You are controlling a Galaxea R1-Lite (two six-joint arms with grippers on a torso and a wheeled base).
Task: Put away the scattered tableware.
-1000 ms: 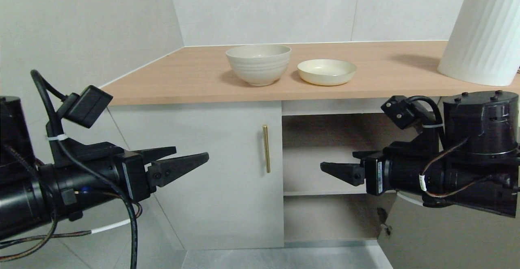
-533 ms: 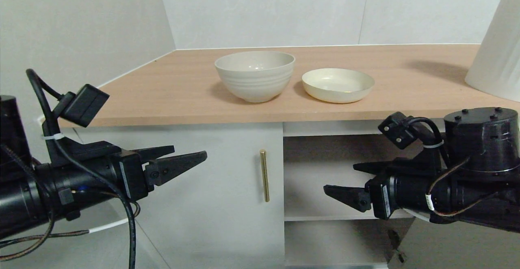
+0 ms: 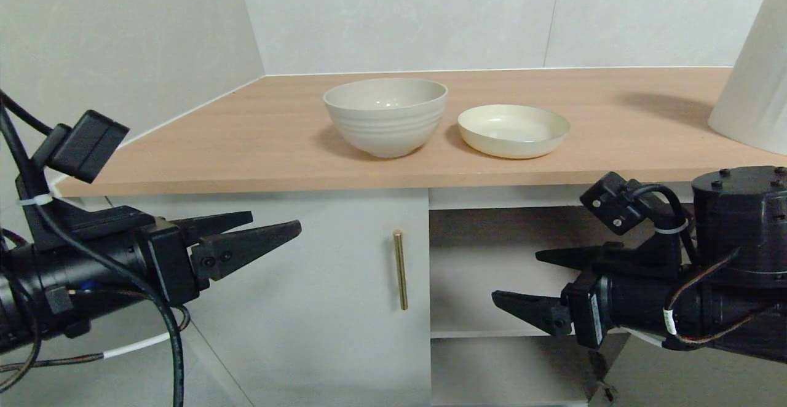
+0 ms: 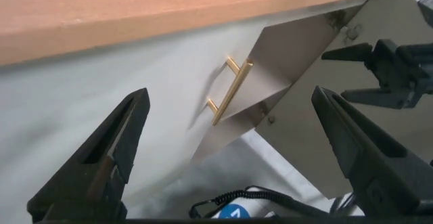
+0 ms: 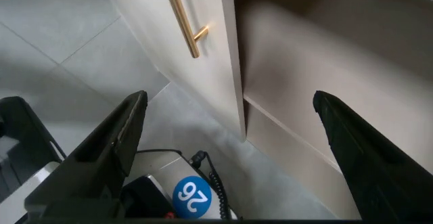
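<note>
The white ribbed object [image 3: 753,81] at the counter's [image 3: 246,149] right end is cut off by the head view's right edge. The bowl's [image 3: 385,116] near wall hides its inner bottom. The right gripper [image 3: 516,275] and its arm cover part of the open cupboard compartment [image 3: 473,265], whose lower shelf runs off the bottom edge

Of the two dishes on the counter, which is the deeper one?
The ribbed bowl, on the robot's left; the shallow dish beside it is lower and plain.
</note>
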